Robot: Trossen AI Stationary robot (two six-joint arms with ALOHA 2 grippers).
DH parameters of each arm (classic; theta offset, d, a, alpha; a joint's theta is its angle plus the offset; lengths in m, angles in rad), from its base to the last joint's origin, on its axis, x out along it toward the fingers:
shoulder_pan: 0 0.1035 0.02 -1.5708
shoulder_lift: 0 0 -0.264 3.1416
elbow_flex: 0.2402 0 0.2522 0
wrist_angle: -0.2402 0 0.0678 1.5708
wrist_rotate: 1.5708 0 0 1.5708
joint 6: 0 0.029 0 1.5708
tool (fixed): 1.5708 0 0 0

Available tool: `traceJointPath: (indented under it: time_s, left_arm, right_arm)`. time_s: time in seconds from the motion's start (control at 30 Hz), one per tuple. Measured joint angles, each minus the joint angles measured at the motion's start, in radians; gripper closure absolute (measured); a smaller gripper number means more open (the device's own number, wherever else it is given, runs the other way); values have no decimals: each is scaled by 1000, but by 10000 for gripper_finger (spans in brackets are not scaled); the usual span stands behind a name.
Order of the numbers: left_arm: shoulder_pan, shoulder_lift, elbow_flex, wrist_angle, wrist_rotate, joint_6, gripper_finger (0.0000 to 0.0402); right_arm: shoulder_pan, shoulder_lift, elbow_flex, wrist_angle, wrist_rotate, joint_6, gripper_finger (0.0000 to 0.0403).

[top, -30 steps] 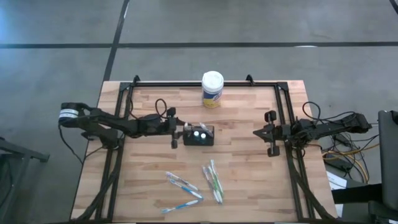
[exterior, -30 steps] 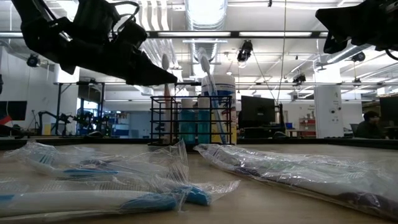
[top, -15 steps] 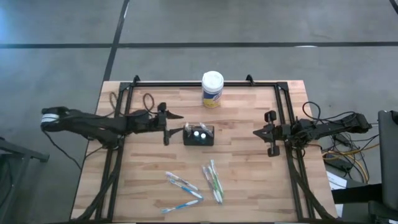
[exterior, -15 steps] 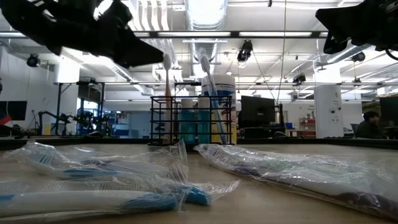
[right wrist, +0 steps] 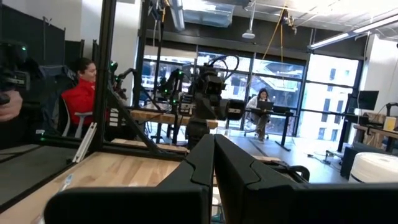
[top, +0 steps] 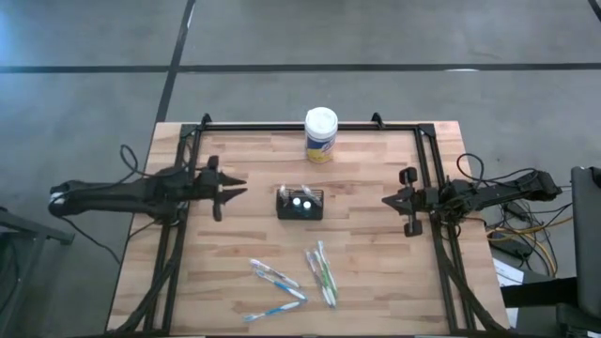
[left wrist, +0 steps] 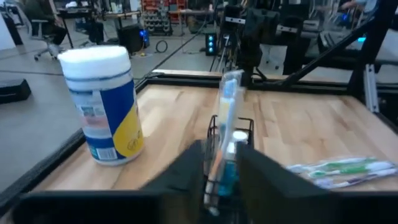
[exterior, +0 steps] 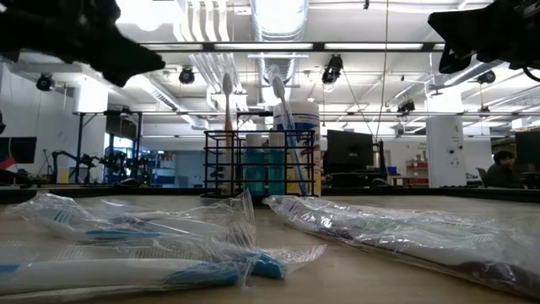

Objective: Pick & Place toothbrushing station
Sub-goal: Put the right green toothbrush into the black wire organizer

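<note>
Left claw (top: 228,186) hovers over the left part of the table (top: 376,282), well apart from the station (top: 300,204), fingers spread, holding nothing. Its wrist view looks past both fingers straight at the station, so it is lined up on it but not at it.

My read: the step in hand is a gap between placements, or an approach; nothing is in the grip. Next move calls for either going down to the bagged brushes (top: 277,279) at the near edge and pinching one through its wrapper, or closing in on the station itself. Can't tell which from here.

Station: small black wire-walled caddy, upright, near table centre, just in front of the canister (top: 320,134) with clear wood between them. In the low view it shows as an open grid with two brushes (exterior: 226,118) standing upright in it, heads above the rim, and blue-and-white tubes or bottles inside. From above, two white caps show in the slots. Wire walls are thin and light, so a sideways nudge probably slides it.

A second bagged pair, green (top: 322,269), lies to the right of the blue ones, all loose in crinkly film.

Right claw (top: 409,201) waits at the right table edge, fingers pressed together, empty.
</note>
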Motion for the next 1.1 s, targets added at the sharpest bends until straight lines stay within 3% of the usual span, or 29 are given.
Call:
traceJointPath:
  time_s: [0.07, 0.13, 0.33, 0.4, 0.57, 0.7, 0.87, 1.1]
  left_arm:
    - [-2, -56, -60, 23, 1, -23, 366]
    - [-6, -100, -126, 80, 9, -36, 389]
    - [-7, -172, -267, 243, 48, -48, 397]
    - [-7, -179, -279, 219, 65, -58, 397]
    - [-7, -181, -277, 181, 67, -54, 394]
    - [-7, -181, -277, 180, 67, -46, 397]
    - [-7, -181, -277, 168, 67, -35, 390]
    - [-7, -181, -277, 140, 90, -35, 387]
  right_arm:
    - [0, 6, 0, -16, -2, 2, 394]
    - [0, 19, 0, -27, -3, 20, 394]
    - [0, 84, 18, -13, -3, 80, 394]
    - [1, 114, 52, -27, -2, 100, 394]
    - [3, 229, 230, -246, 25, 157, 394]
    - [2, 393, 464, -625, 133, 338, 394]
    - [4, 670, 735, -1041, 137, 586, 394]
    - [46, 1055, 975, -1085, 141, 629, 394]
